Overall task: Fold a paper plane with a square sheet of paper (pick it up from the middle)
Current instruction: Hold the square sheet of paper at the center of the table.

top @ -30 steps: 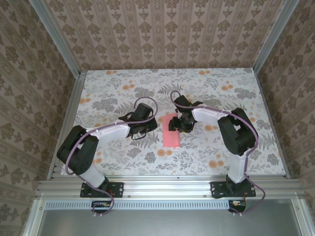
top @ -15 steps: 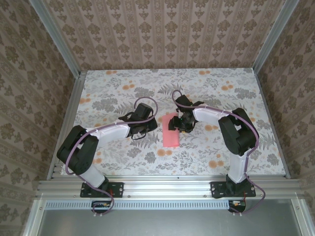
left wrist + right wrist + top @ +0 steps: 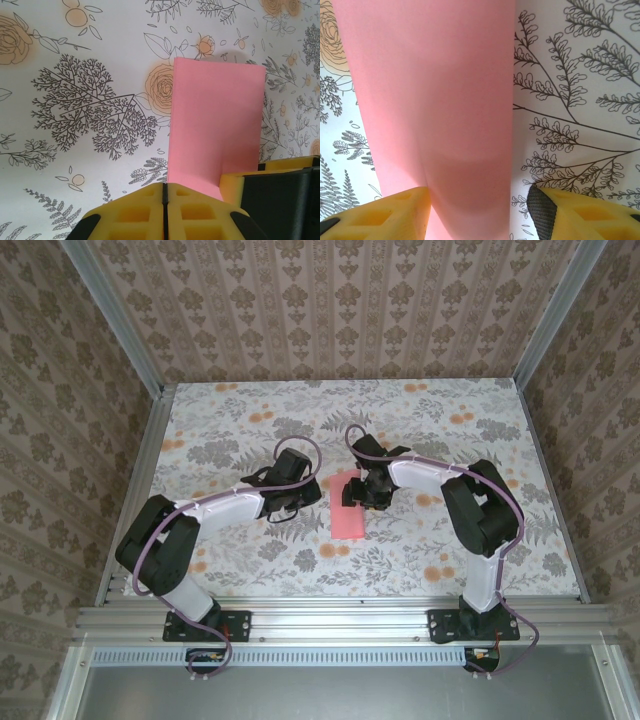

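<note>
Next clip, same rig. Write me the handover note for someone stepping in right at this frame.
Left gripper: shut, tips in the air just left of the sheet of paper; not pinning it.
Right gripper: open, low over the sheet, which runs between its fingers; not clamped.
Sheet: on the flowered table between the arms, apparently folded into a narrow rectangle.
Done: seemingly the first half fold.
Left: all nose and wing folds; no pointed shape yet.
</note>
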You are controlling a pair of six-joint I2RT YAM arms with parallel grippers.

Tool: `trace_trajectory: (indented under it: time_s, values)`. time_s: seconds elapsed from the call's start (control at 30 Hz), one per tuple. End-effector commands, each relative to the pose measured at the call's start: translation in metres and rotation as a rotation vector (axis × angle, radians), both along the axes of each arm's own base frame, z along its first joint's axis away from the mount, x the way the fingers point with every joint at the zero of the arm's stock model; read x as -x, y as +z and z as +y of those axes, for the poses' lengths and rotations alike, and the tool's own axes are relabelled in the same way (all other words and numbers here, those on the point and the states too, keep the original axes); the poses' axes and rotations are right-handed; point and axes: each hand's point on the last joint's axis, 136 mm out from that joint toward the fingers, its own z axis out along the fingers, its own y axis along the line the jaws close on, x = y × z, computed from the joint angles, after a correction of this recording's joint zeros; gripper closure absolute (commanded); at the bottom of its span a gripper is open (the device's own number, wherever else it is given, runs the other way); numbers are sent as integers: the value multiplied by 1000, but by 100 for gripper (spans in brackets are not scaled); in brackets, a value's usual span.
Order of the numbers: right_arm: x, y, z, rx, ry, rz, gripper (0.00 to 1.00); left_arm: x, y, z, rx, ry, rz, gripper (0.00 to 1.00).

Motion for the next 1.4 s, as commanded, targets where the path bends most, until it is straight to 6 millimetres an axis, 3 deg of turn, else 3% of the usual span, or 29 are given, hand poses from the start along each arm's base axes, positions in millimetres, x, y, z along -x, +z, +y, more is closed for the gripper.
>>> trace_trajectory:
  time_s: [0.0,0.63,0.93,1.37]
  values:
    - [18,-40,-32,169,-12,86,40,-2,8,-13,12,-48,-17,91]
    - [19,-44,-34,179,-17,90,41,4,-21,-50,45,-125,120,94]
    - [21,-46,-33,176,-19,94,41,6,-37,-54,26,-132,165,95]
    - [20,-44,-31,168,-19,90,40,16,-58,-43,-97,-137,222,96]
